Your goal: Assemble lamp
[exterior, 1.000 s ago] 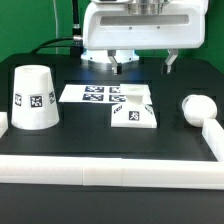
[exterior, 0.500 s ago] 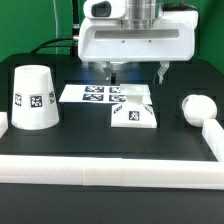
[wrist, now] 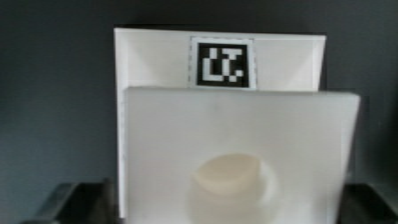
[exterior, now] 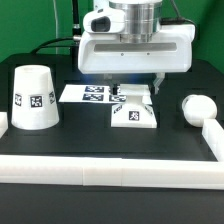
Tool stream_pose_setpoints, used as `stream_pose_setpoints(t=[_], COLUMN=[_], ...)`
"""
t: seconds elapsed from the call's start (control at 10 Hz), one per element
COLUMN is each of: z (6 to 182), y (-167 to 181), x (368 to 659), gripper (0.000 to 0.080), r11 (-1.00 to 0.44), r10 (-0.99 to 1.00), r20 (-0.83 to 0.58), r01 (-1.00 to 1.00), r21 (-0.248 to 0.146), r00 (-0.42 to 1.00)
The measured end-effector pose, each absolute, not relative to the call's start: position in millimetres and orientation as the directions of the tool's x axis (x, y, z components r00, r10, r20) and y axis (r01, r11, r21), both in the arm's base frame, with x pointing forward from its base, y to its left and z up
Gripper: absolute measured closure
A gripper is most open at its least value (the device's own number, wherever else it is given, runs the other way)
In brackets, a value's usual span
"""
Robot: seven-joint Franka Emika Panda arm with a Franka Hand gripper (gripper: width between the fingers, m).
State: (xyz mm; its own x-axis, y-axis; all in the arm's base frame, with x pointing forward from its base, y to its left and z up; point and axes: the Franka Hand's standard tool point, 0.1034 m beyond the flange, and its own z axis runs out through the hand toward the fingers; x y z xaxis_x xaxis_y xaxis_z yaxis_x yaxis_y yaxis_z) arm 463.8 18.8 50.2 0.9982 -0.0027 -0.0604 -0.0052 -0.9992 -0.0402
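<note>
The claw (exterior: 137,88) hangs wide open and holds nothing, its fingers spread over the far end of the square base (exterior: 135,113). On the counter (exterior: 100,150), the shade (exterior: 32,97) stands at the exterior view's left and the bulb (exterior: 197,105) lies at its right.

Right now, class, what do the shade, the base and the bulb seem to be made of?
The shade is likely matte white plastic: smooth, even, without shine. The base looks the same, with flat faces and crisp edges; its tag seems to be a printed sticker. The bulb is white, smooth and rounded, probably plastic too, though it is too small to be sure.
</note>
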Motion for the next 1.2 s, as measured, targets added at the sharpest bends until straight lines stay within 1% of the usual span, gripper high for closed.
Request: stream_pose_setpoints(t=[0.1,0.8,1.2], z=[50.2,50.2,51.0], y=[18.6,19.6,32.3], x=[463.9,467.0,516.8], gripper=[0.0265,0.0265,0.0264], r11=[-0.999,-0.999,-0.999], r10=[-0.002,-0.001,0.013], r20=[-0.06,-0.058,-0.015], r01=[-0.004,-0.003,0.012], r21=[-0.04,-0.041,-0.048], r00=[0.998,0.998,1.0])
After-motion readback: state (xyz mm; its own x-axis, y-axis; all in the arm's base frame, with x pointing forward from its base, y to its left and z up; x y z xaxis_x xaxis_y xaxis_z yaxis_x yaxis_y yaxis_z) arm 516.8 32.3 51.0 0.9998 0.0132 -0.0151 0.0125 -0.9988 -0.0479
